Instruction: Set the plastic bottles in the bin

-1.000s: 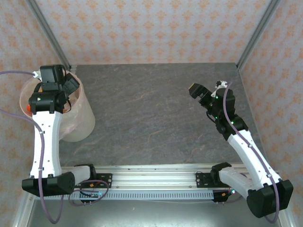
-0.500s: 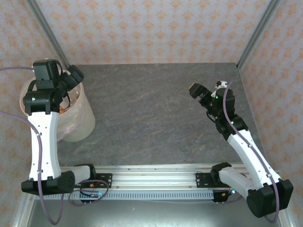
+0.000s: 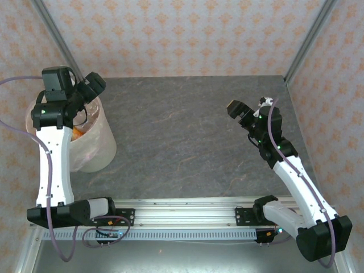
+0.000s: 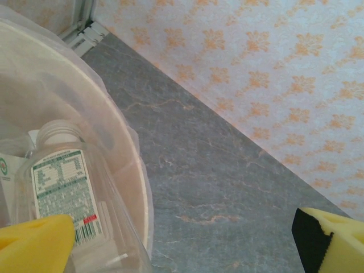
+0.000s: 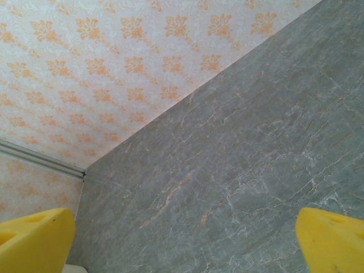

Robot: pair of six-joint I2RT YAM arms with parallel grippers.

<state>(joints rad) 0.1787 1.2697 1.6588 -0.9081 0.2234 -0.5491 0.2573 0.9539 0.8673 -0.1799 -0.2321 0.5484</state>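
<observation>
- We are holding the left pincer spread and empty above the rim of the bin; the right pincer is hanging spread over the surface.
- One plastic bottle is lying inside the bin.
- Pulling away low, we are risking clipping that rim and tipping the bin.
- The cloudy wall is blurring whatever else is lying inside.

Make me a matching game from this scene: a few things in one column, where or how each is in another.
1 bin
2 white-labelled bottle
3 left gripper
4 right gripper

A open, over bare table on the right
B inside the bin
C standing at the table's left edge
D open, above the bin's rim

Pairs: 1-C, 2-B, 3-D, 4-A
</observation>
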